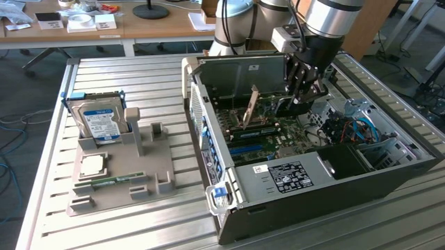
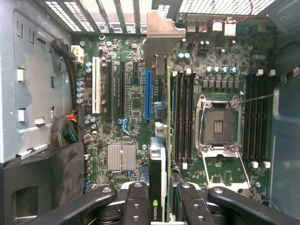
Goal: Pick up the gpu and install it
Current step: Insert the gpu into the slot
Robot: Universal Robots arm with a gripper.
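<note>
Wrist view first: we've got the gripper (image 2: 161,201) clamped on the gpu (image 2: 158,168), one finger on each flat face, and the card is seen edge-on between them. You can make out a green logo on the end nearest the camera, and the silvery bracket is at the far end, up by the vented wall of the case. The card runs just beside the long blue slot (image 2: 148,93) on the motherboard (image 2: 131,93), between that slot and the black memory slots next to the open CPU socket (image 2: 219,124). We honestly can't tell from this angle whether its lower edge is touching the board or hanging a bit above it.

From the exterior view, the gripper (image 1: 304,96) is reaching down into the open computer case (image 1: 299,182), and the gpu (image 1: 253,104) stands on edge inside it, with the pale bracket end toward the exterior view's left.

Over on the exterior view's left, well apart from the case, a grey holder (image 1: 118,192) sits on the slatted counter (image 1: 139,73). It carries the hard drive (image 1: 101,122) upright and the green memory stick (image 1: 111,181) lying flat.
</note>
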